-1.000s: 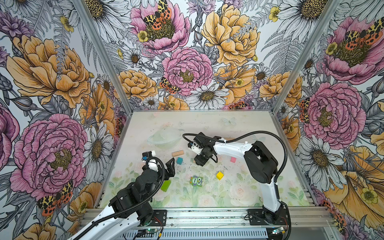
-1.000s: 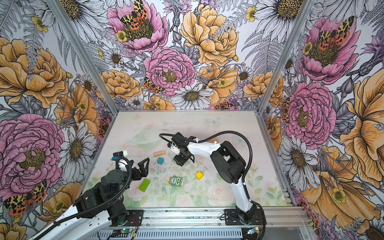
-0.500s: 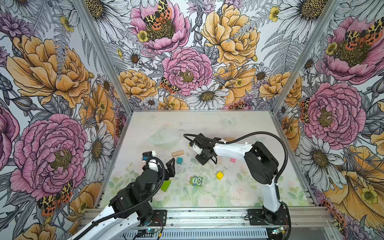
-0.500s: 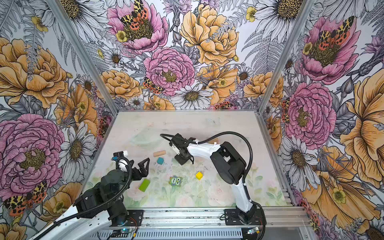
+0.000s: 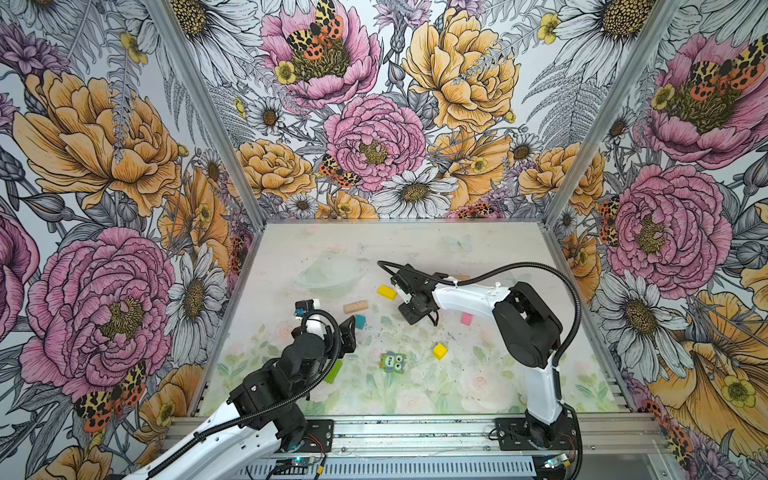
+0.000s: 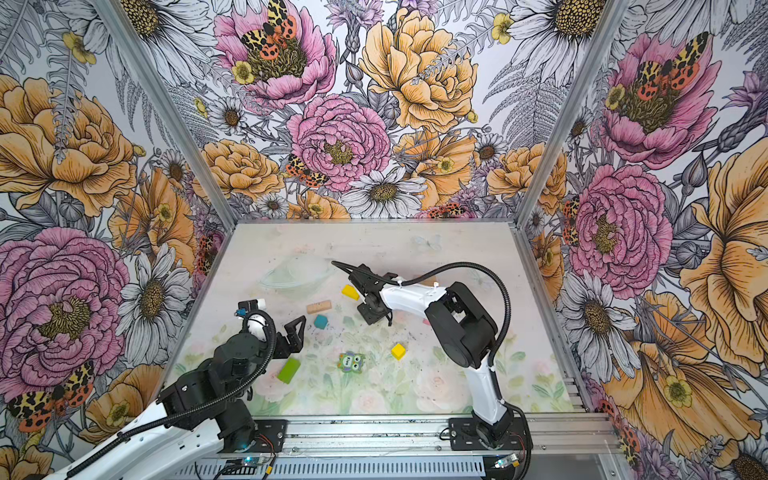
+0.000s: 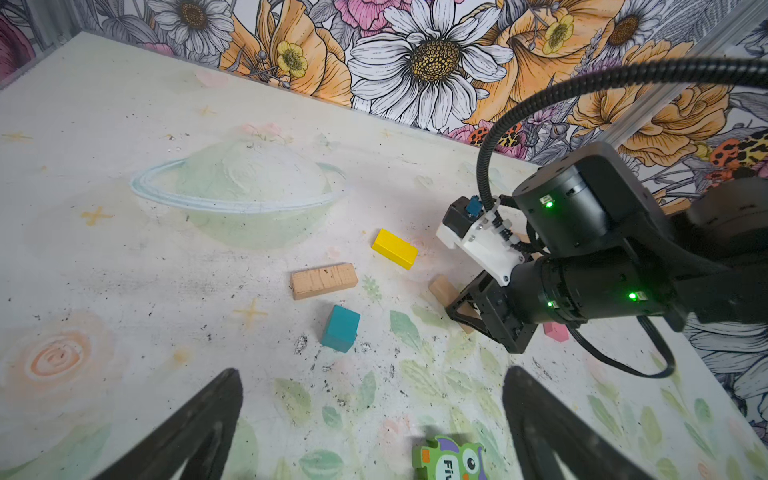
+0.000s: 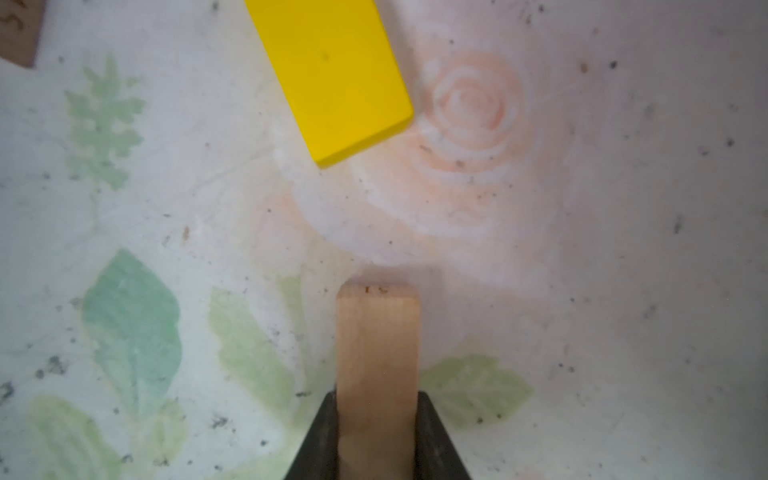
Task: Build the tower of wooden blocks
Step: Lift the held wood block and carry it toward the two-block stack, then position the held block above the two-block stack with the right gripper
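Observation:
The wood blocks lie singly on the printed mat; no tower shows. My right gripper [image 5: 415,313] [image 6: 372,313] is low at the mat's middle, shut on a plain tan bar [image 8: 377,353] [image 7: 442,289] that sticks out past its fingertips. A yellow bar [image 5: 387,292] [image 8: 332,75] lies just beyond it. Left of that are another tan bar [image 5: 355,306] [image 7: 324,280] and a teal cube [image 5: 360,321] [image 7: 340,328]. My left gripper [image 5: 349,332] [image 7: 370,415] hovers open and empty near the teal cube, with the owl block [image 5: 392,361] [image 7: 449,459] between its fingers' line.
A lime-green block [image 6: 289,370] lies under my left wrist. A yellow cube [image 5: 439,351] sits front of centre, and a pink block [image 5: 467,318] lies beside the right forearm. Flowered walls close in three sides; an aluminium rail [image 5: 415,432] runs along the front.
My right gripper's jaws have closed on the tan bar, and its wrist has shifted slightly right, uncovering the yellow bar. The left arm has shifted slightly right and stayed open.

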